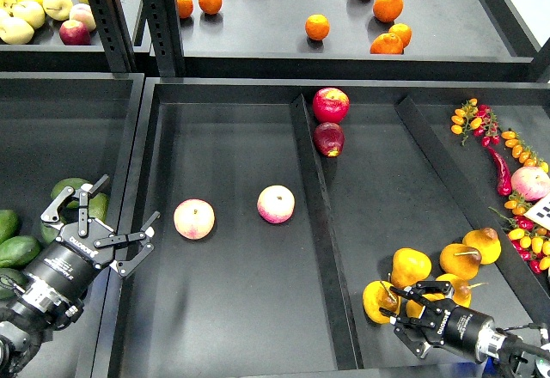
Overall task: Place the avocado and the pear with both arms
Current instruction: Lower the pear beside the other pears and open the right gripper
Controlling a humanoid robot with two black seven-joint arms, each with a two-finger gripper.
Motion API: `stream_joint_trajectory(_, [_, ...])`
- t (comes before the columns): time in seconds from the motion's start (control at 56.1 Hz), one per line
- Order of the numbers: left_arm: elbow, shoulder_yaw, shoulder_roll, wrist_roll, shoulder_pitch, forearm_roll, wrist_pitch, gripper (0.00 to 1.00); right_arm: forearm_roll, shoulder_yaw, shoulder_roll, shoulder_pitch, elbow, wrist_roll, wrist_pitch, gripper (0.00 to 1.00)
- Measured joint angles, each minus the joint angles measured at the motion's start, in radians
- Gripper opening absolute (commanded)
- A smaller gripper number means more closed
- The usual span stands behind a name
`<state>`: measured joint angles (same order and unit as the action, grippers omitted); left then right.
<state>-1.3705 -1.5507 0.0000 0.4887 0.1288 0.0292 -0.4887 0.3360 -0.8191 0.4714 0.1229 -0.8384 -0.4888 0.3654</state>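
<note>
Judging from how things lie, the task is barely begun: neither fruit is in hand and nothing has been placed.

The left gripper (110, 215) hangs with its two black fingers spread wide and empty, over the raised black divider rail (129, 223) at the left edge of the middle tray. The smooth green avocados (76, 196) lie in a heap just left of that rail, under and behind the gripper; the darkest, elongated one (17, 251) sits farthest from the rail, its long axis running roughly left to right with the far end tipped slightly up. Which one is meant I cannot say for sure.

Well to the right of the rail, the right gripper (402, 302) sits low against the cluster of golden-yellow squat pears (411, 266). Its fingers look slightly parted around the nearest pear (378, 299), but whether they grip it I cannot tell. That pear's thin pale stem points away from the gripper.

Two pink-and-cream round peaches (194, 219) rest right of the rail, untouched.
</note>
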Motion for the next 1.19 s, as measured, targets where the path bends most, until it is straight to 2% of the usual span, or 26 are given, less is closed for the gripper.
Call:
stream_joint_trajectory(0.089, [0.0,0.0,0.0,0.0,0.0,0.0,0.0,0.99,-0.001,0.0,0.0,0.0,0.001,0.0,0.0,0.45])
stream_joint_trajectory(0.25, [0.0,-0.002,0.0,0.0,0.0,0.0,0.0,0.99,-0.002,-0.005,0.0,0.001,0.001,0.0,-0.001,0.53])
stream_joint_trajectory(0.321, [0.0,-0.003,0.0,0.0,0.001,0.0,0.0,0.99,-0.002,-0.006,0.0,0.001,0.001,0.0,-0.001,0.62])
stream_joint_trajectory(0.588, [-0.002,-0.001,0.0,0.0,0.002,0.0,0.0,0.99,0.005,-0.008,0.001,0.0,-0.007,0.0,-0.002,0.76])
stream_joint_trajectory(1.016, [-0.002,-0.002,0.0,0.0,0.002,0.0,0.0,0.99,0.056,-0.081,0.044,-0.002,-0.171,0.0,-0.021,0.82])
stream_joint_trajectory(1.195, [-0.003,-0.003,0.0,0.0,0.002,0.0,0.0,0.99,0.079,-0.21,0.011,0.008,-0.203,0.0,-0.066,0.82])
